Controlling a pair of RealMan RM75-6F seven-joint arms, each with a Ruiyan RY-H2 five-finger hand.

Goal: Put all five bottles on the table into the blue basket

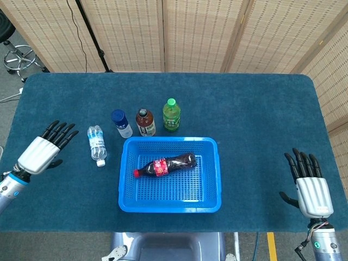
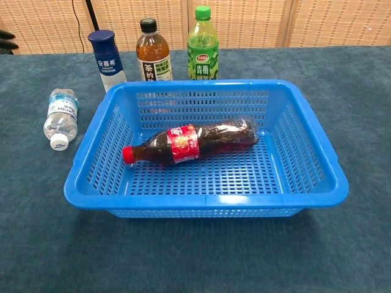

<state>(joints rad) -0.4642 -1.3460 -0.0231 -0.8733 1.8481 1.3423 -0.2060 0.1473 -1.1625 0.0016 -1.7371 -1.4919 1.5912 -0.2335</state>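
Black fingers spread on the left hand (image 1: pixel 42 148), which holds nothing and hovers above the table near the water bottle (image 1: pixel 97 143). That bottle lies on its side, long axis running away from the robot, white cap toward the robot; being round, it could roll off if nudged from the side. Next stand three upright bottles behind the blue basket (image 1: pixel 126 191): the blue-capped bottle (image 1: pixel 121 123), the tea bottle (image 1: pixel 145 122) and the green bottle (image 1: pixel 172 115). They are close together, so reaching for one risks toppling its neighbour. Inside the basket lies the cola bottle (image 1: pixel 165 164), long axis roughly across it, red cap pointing left. The right hand (image 1: pixel 311 186) sits far right, empty with fingers extended, well apart from everything.
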